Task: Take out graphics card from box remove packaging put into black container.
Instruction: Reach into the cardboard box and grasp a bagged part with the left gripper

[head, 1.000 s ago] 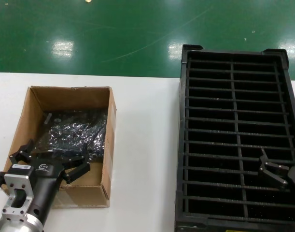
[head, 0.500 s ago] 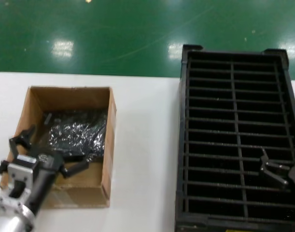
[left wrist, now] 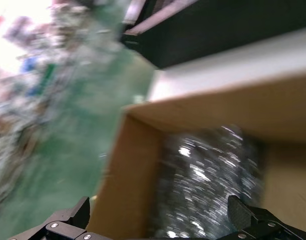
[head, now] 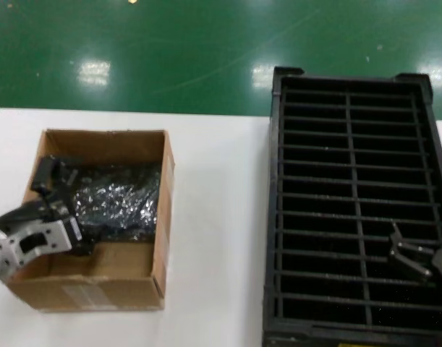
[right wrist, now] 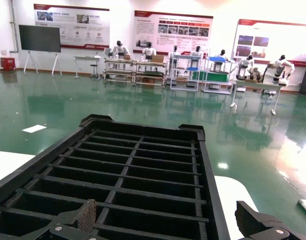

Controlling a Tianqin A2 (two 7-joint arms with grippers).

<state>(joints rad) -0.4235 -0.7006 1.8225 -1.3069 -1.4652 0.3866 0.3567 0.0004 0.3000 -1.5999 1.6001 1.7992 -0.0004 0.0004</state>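
While left claw [head: 58, 189] spread inside box [head: 160, 217], packaging [left wrist: 208, 185] fills part of wrist view

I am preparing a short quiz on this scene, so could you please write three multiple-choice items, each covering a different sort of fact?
1. Where is the left tool?
A. inside the brown cardboard box
B. over the black slotted plastic crate
C. on the bare table

2. How many columns of slots does the crate have?
A. one
B. two
C. four

3. What state is the shiny crinkly plastic bag in?
A. lifted clear of the box
B. lying in the box
C. resting in the crate

Answers: 1 A, the head view shows the tool down between the box walls; 2 B, one long divider splits the crate; 3 B, the bag lies on the box floor while the right tool hangs over the crate.
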